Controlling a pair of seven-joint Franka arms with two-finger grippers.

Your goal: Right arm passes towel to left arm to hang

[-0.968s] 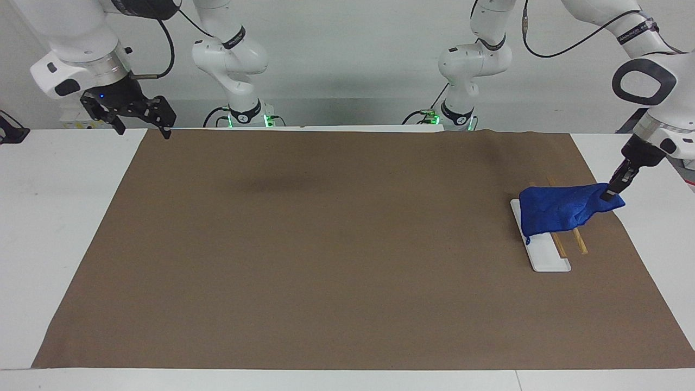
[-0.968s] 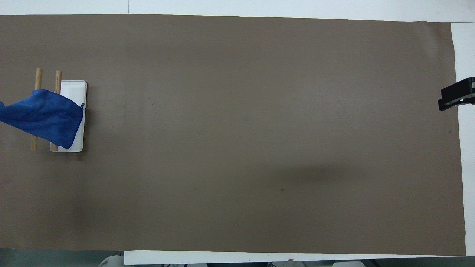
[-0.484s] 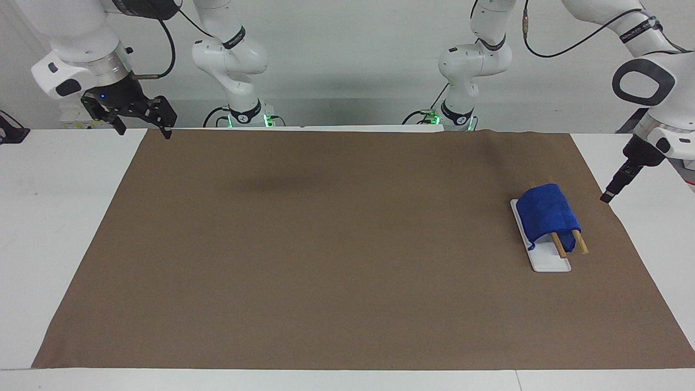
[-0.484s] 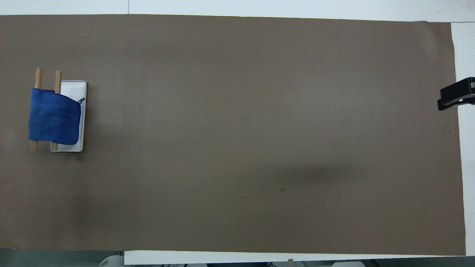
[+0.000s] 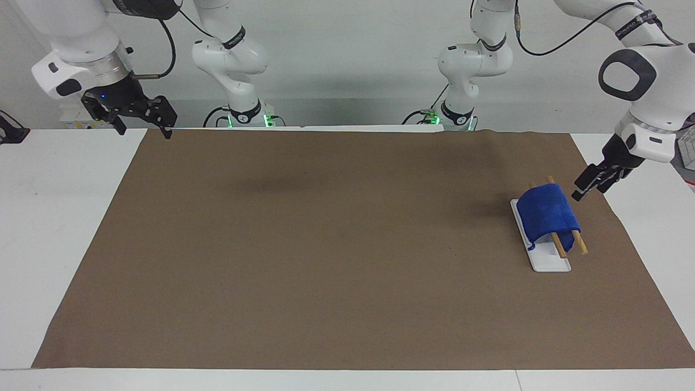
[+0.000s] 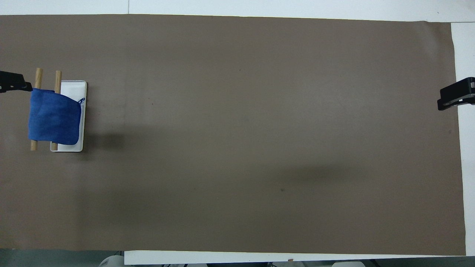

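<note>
The blue towel hangs draped over two wooden rods of a small rack with a white base, at the left arm's end of the table. It also shows in the overhead view. My left gripper hovers just beside the towel's edge at the left arm's end, open and empty; its tip shows in the overhead view. My right gripper waits open and empty over the mat's edge at the right arm's end, and shows in the overhead view.
A large brown mat covers most of the white table. The rack's rods stick out past the towel on both sides.
One second ago my left gripper held the towel's corner, stretched off the rack. It let go, the towel settled over the rods, and the gripper then shifted toward the rack.
</note>
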